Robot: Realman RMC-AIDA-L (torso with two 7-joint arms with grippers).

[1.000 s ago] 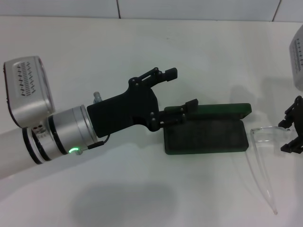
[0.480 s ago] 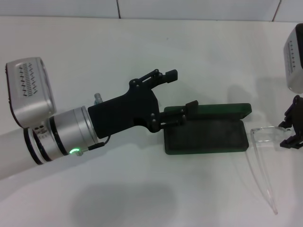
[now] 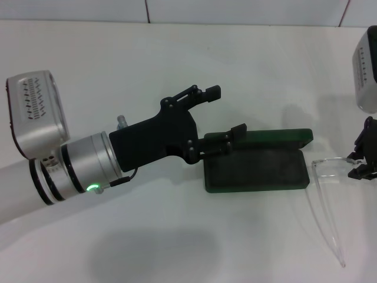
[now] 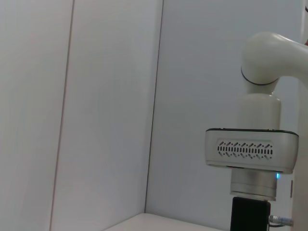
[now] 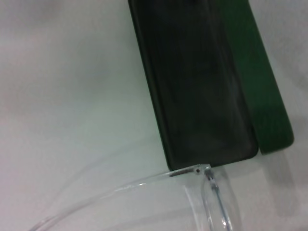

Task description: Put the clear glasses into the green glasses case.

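Early stage, nothing cased yet: green glasses case lying open on table, left gripper spread open at its left end, clear glasses just right of case, right gripper at them, grip unclear.

Green glasses case: was dark green outside, with a dark grey-black lining.
Clear glasses: were colourless and transparent throughout.
Left gripper: was matt black, on a silver wrist with a green indicator light.
Right gripper: was black.
Tabletop: was plain white, unpatterned.
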